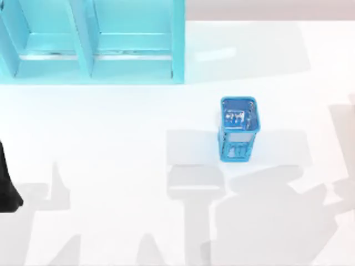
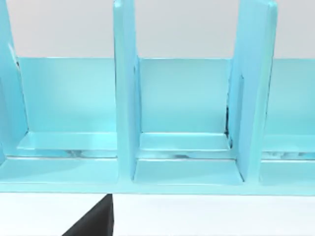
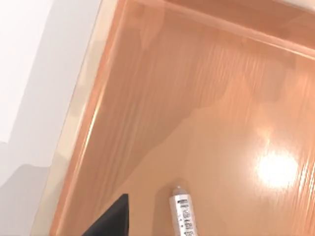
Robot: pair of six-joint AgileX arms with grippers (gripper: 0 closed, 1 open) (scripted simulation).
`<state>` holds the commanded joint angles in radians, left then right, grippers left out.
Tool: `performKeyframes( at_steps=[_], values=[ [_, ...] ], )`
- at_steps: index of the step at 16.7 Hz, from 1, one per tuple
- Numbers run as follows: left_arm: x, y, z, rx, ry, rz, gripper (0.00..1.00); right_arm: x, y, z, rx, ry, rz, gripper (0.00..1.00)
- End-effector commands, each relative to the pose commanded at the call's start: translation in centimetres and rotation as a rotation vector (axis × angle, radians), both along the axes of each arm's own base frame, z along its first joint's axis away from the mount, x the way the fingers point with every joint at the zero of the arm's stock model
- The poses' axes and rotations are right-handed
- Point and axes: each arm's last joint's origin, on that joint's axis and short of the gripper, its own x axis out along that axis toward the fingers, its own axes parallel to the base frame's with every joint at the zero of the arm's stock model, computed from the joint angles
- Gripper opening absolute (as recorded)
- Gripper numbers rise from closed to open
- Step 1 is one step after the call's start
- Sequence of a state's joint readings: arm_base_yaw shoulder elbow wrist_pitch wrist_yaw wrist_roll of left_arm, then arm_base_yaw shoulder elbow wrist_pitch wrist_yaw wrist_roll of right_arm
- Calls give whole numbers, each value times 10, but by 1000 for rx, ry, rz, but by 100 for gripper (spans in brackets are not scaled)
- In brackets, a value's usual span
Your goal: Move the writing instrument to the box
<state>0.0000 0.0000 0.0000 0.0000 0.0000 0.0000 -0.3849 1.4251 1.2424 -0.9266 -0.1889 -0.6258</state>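
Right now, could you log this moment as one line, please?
pen: over wooden box floor | blue cup: mid-table | left arm: parked left edge

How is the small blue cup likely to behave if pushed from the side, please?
The blue cup stands upright on the white table and looks taller than wide, so a push near its rim would probably tip it; lower down it may just slide. Its glossy walls suggest a stiff, fairly slippery surface.
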Motion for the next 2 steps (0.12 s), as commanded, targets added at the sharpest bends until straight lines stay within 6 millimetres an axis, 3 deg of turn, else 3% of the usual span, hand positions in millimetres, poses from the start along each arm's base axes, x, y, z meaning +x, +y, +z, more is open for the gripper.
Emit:
performKeyframes(
  at_steps=[2],
  values=[
    [0, 0, 0, 0, 0, 0, 100, 0, 0, 0, 0, 0, 0, 100]
  ],
)
